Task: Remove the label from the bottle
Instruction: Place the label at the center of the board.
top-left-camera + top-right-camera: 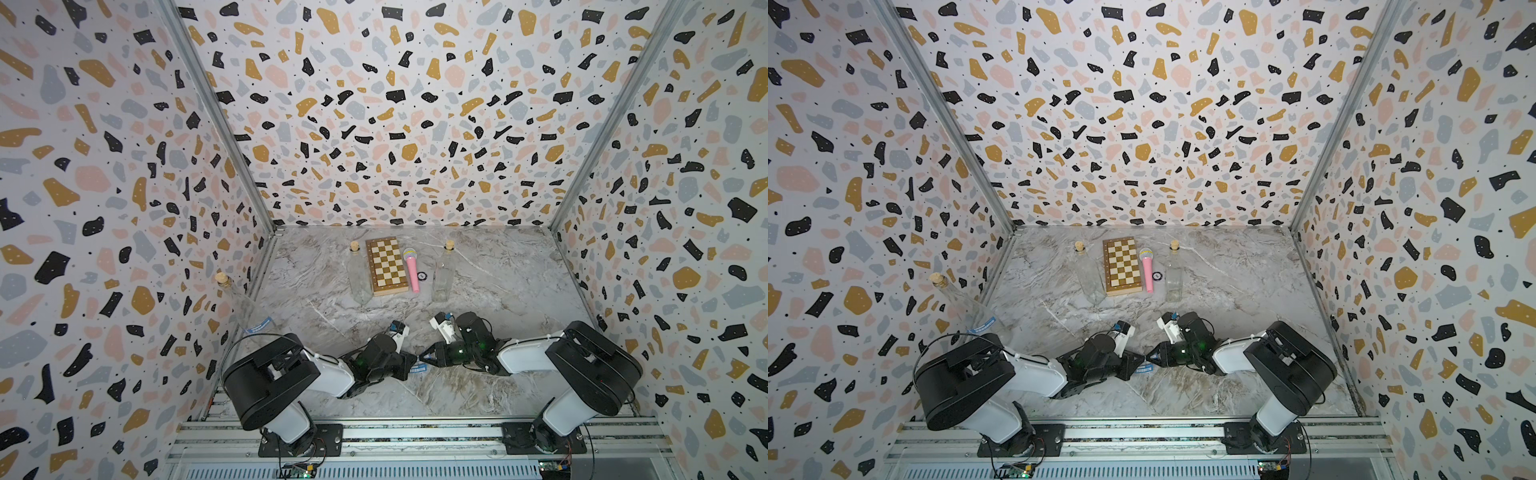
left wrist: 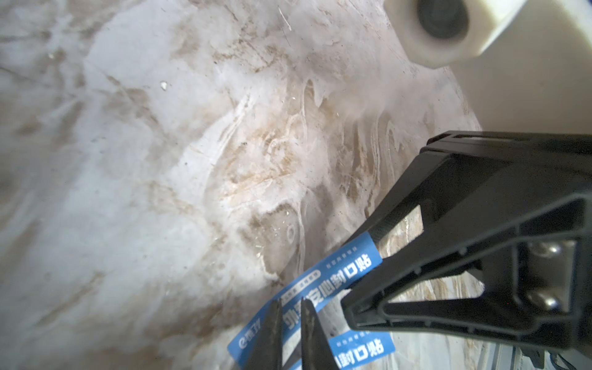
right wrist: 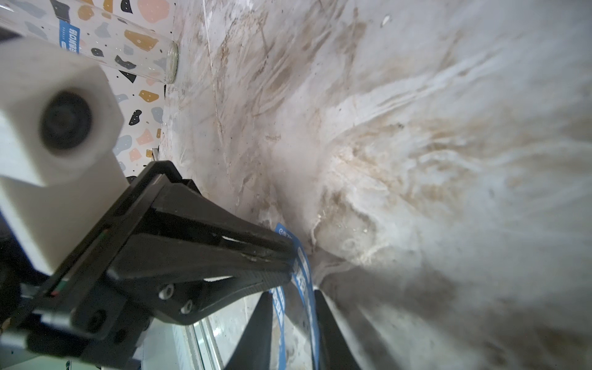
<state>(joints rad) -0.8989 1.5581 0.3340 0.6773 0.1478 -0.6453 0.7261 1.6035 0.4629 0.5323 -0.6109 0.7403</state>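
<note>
A loose blue label (image 1: 415,369) (image 1: 1145,368) hangs low over the marble table near its front, between my two grippers, which meet tip to tip. My left gripper (image 1: 414,358) (image 2: 291,304) is shut on the label (image 2: 323,285); the right wrist view shows the strip (image 3: 302,275) coming out of its closed tips. My right gripper (image 1: 421,358) (image 3: 291,293) is open, its fingers apart on either side of the curled strip. A clear corked bottle (image 1: 245,307) (image 3: 128,48) leans at the left wall, with another blue label (image 1: 258,326) stuck on it.
At the back stand two more clear corked bottles (image 1: 359,276) (image 1: 441,276), with a chessboard (image 1: 385,266), a pink toy microphone (image 1: 412,270) and a small round black thing (image 1: 423,275) between them. Patterned walls close in three sides. The arms' rail (image 1: 415,432) runs along the front.
</note>
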